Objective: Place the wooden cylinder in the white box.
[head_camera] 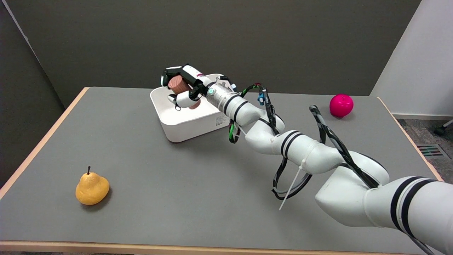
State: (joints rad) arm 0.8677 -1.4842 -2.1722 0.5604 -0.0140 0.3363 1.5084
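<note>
Head view: pear [92, 188], magenta ball [341, 105]

Evenly and softly lit from overhead, moderately bright. Soft, short shadows under the yellow pear [92, 188], the pink ball [341, 105] and the white box [187, 113], falling close in on the grey bench [159, 198]; a broader, fainter shadow beneath the right arm [304, 152]. Mild sheen along the arm's white shells, no harsh glare. Sharp across the bench; slightly soft at the hand [182, 88]. Dark, flat backdrop. Little bending at the edges.
</note>
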